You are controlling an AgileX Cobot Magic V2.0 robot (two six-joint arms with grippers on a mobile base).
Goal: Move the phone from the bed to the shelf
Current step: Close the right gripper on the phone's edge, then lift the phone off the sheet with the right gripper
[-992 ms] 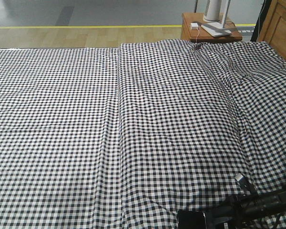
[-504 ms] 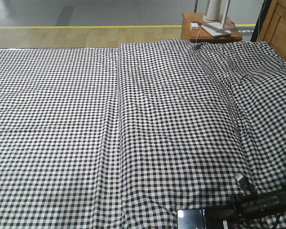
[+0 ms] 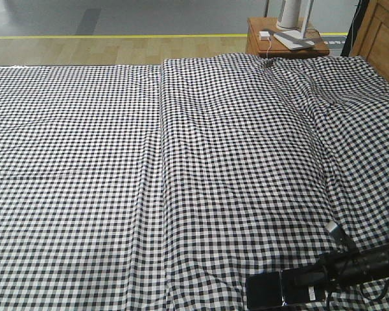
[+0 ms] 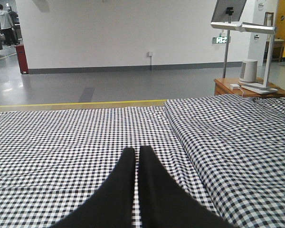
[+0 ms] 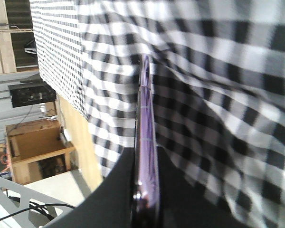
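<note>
Finding one: the thin glossy black rectangular phone (image 3: 264, 291) is at the near edge of the large bed covered in black-and-white gingham fabric (image 3: 117, 162), low in the front view and right of centre. Finding two: the right gripper (image 3: 292, 288) has it. In the right wrist view the slab (image 5: 145, 118) shows edge-on, its pinkish rim running straight out between the two black fingers, which are clamped on its flat faces. The phone's long axis follows the line of the fingers, so it sticks out past the fingertips toward my left, with only its right end pinched. I cannot tell whether its underside is clear of the cloth. Finding three: the right arm (image 3: 369, 259) enters from the right edge, low and close to level over the bed. Finding four: the left gripper (image 4: 136, 151) points across the bed with its fingers pressed together on nothing, and it is the farther one from the phone. A light-wood open unit (image 5: 35, 152) stands beyond the bed edge in the right wrist view, and I judge this to be the shelf. The carry falls to the right arm. With only one end pinched, I judge there is a risk the slab pivots in the grip.
</note>
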